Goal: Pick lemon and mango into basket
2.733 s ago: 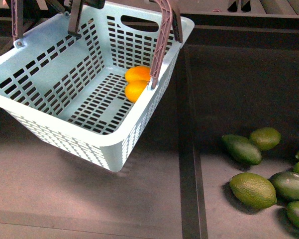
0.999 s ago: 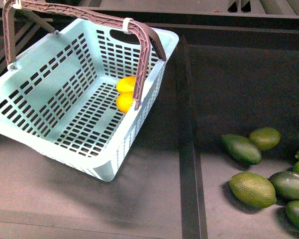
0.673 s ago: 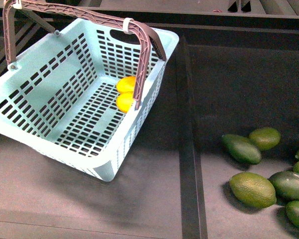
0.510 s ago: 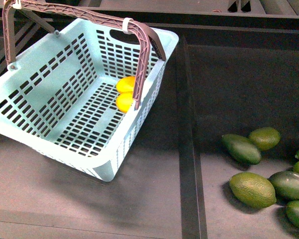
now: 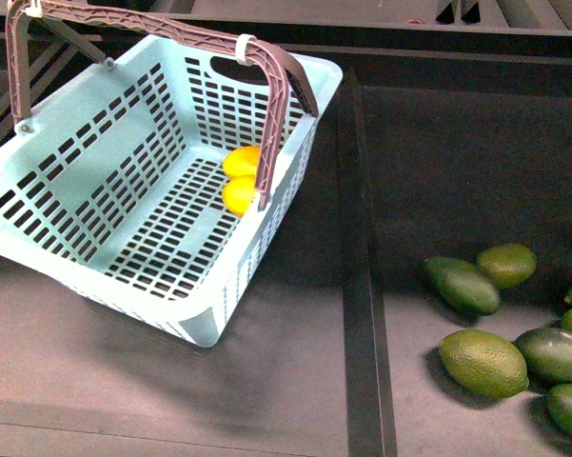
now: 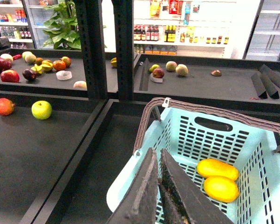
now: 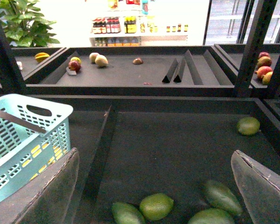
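Observation:
The light teal basket [image 5: 202, 303] sits on the dark shelf at the left, its brown handle [image 5: 152, 29] standing up. Inside, against the far right wall, lie the mango [image 5: 239, 160] and, just in front of it, the lemon [image 5: 237, 196], both partly behind the handle. The left wrist view shows the longer mango [image 6: 217, 168] and the plumper lemon [image 6: 221, 188] side by side on the basket [image 6: 126, 183] floor. My left gripper [image 6: 157, 152] is shut and empty, above the basket's near rim. My right gripper [image 7: 154, 152] is open and empty over the right-hand bin, with the basket [image 7: 32, 135] off to one side. Neither gripper shows in the front view.
Several dark green oval fruits [image 5: 483, 362] lie in the right bin, also seen as green fruits [image 7: 156, 206] under my right gripper. A raised divider [image 5: 358, 286] separates the bins. Back shelves hold other fruit [image 6: 42, 109], and a round green fruit [image 7: 248, 125] lies apart.
Since 2.7 s ago the basket has come down and to the left and now rests on the shelf, with its handle free. Over the last second nothing has moved.

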{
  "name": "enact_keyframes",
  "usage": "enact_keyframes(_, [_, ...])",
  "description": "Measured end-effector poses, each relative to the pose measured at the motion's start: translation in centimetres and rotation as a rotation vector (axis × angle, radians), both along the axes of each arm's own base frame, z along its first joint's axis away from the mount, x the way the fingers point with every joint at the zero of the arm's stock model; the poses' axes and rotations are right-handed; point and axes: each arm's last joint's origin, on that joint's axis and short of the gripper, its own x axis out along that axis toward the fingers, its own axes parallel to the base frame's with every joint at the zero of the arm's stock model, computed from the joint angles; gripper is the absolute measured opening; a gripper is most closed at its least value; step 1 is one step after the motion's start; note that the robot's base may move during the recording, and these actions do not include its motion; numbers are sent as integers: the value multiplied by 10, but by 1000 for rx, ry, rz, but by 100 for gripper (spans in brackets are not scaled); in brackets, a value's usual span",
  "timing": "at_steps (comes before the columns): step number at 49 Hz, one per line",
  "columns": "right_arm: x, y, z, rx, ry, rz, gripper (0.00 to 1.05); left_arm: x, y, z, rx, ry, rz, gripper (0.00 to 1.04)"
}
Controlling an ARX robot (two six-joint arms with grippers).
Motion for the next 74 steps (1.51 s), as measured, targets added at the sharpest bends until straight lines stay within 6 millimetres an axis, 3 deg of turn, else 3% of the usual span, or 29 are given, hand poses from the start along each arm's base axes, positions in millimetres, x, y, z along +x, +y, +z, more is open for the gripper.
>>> enact_keyframes(37, [0, 0, 0, 0, 0, 0, 96, -29, 0, -3, 0, 10, 0, 3])
enact_keyframes(66, [0, 0, 0, 0, 0, 0, 96, -30, 0, -2, 0, 0, 0, 3])
enact_keyframes(74, [0, 0, 0, 0, 0, 0, 96, -30, 0, -2, 0, 1, 0, 35])
